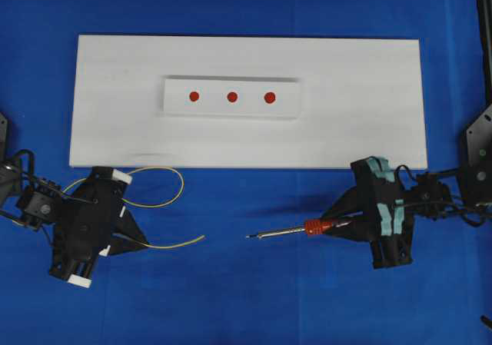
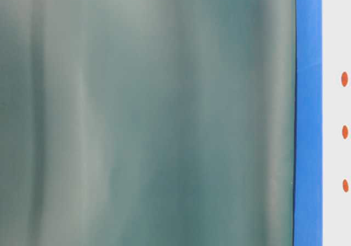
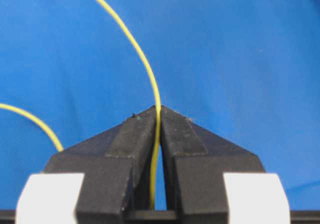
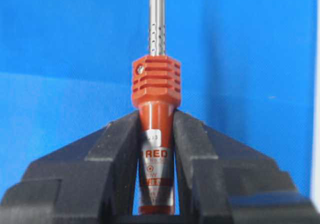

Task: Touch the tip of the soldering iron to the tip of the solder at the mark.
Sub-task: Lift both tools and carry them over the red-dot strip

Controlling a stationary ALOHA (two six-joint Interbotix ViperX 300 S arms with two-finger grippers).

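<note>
The solder (image 1: 174, 244) is a thin yellow wire held above the blue cloth at the lower left, its free tip pointing right and a loop curling behind it. My left gripper (image 1: 141, 241) is shut on it; in the left wrist view the solder (image 3: 145, 64) rises out of the pinched gripper (image 3: 159, 109). The soldering iron (image 1: 314, 226) lies level at the lower right with its metal tip pointing left. My right gripper (image 1: 339, 223) is shut on its red-orange body. The right wrist view shows the soldering iron (image 4: 156, 84) clamped in the gripper (image 4: 156, 115). The two tips are well apart. Three red marks (image 1: 232, 97) sit on a raised white block.
A large white board (image 1: 369, 114) lies across the back of the blue cloth, carrying the raised block (image 1: 177, 105). In the table-level view a blurred grey-green surface fills most of the picture, with the red marks (image 2: 344, 79) at the right edge.
</note>
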